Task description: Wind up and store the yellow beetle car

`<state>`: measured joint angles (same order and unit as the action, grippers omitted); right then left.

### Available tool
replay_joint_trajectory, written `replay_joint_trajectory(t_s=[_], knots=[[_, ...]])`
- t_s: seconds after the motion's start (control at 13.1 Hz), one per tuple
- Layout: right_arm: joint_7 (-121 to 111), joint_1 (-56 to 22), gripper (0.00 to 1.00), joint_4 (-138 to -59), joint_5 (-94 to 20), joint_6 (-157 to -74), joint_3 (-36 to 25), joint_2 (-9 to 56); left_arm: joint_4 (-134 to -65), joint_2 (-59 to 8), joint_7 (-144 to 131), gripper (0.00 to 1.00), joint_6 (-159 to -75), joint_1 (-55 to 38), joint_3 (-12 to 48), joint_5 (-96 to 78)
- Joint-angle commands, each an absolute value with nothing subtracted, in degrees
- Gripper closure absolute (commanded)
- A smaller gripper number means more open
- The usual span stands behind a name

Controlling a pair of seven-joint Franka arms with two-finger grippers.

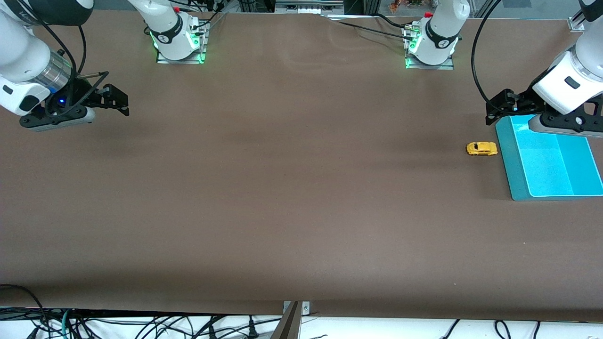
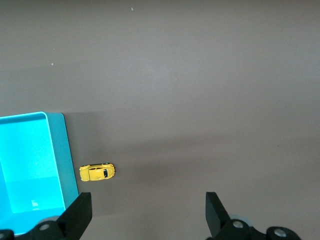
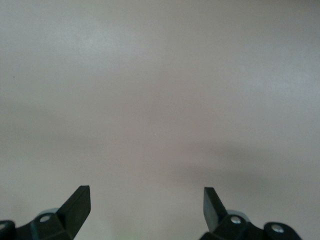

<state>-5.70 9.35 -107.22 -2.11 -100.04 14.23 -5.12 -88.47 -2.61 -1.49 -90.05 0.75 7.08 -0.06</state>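
Note:
The yellow beetle car (image 1: 481,149) is tiny and stands on the brown table right beside the cyan tray (image 1: 511,162), at the left arm's end. It also shows in the left wrist view (image 2: 97,172), next to the tray's rim (image 2: 68,155). My left gripper (image 1: 491,113) is open and empty, up over the table by the tray's corner nearest the robots' bases, a little way from the car. In its wrist view (image 2: 148,212) the car lies just off one fingertip (image 2: 80,207). My right gripper (image 1: 123,101) is open and empty and waits over bare table at the right arm's end (image 3: 147,202).
The cyan tray is a shallow open bin with nothing in it. The two arm bases (image 1: 179,44) (image 1: 431,47) stand along the table edge farthest from the front camera. Cables hang below the table's near edge (image 1: 141,325).

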Motion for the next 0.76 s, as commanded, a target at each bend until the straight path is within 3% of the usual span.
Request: replay_joint_trajectory(t_s=[0.0,0.69], knots=[[-3.9,8.3,0.00,-105.9,-2.3,-98.4,12.8,-5.2,-87.5,-2.5,-0.5,0.00,-88.9,0.6,7.1,1.4],[-4.0,8.3,0.00,-105.9,-2.2,-98.0,12.7,-5.3,-88.2,-4.1,-0.2,0.00,-88.8,5.3,6.6,0.4]])
